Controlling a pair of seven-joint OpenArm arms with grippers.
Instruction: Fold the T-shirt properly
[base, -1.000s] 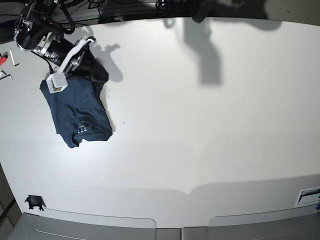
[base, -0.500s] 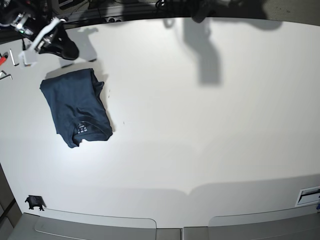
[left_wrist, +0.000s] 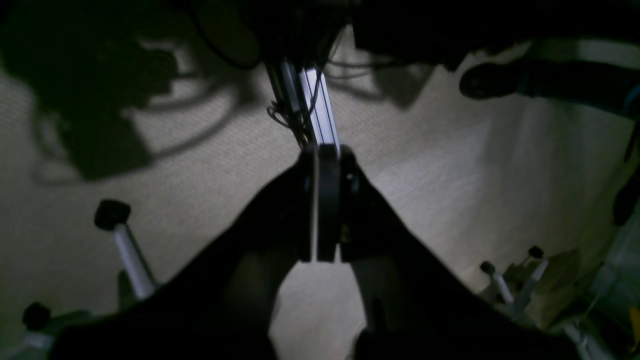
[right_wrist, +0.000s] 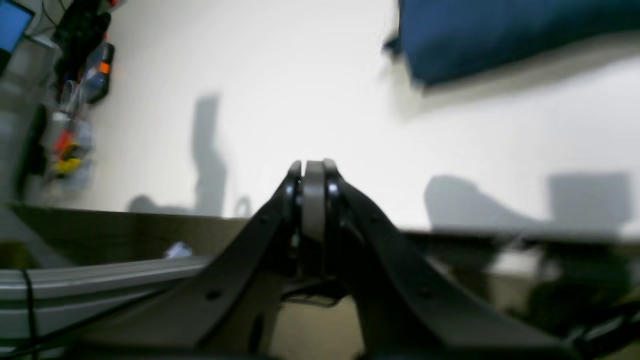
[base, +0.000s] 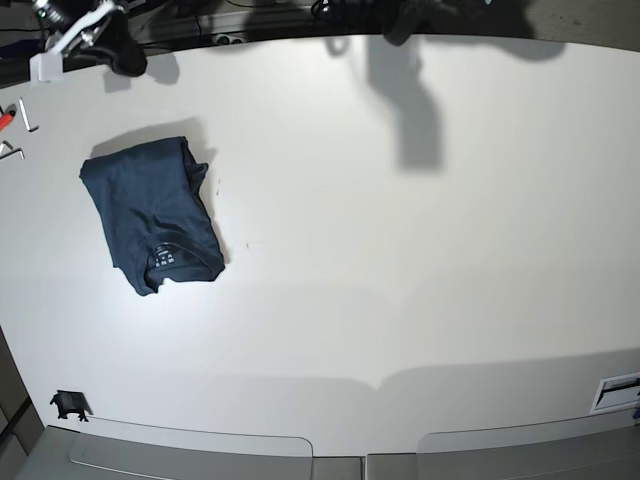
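shirt (base: 152, 212): folded into a compact block on the table's (base: 420, 260) left part, collar toward the near edge; fold looks done.
right gripper (right_wrist: 312, 187): jaws together, empty, off the far left corner, clear of the shirt.
left gripper (left_wrist: 322, 210): jaws together, empty, off the table, parked.
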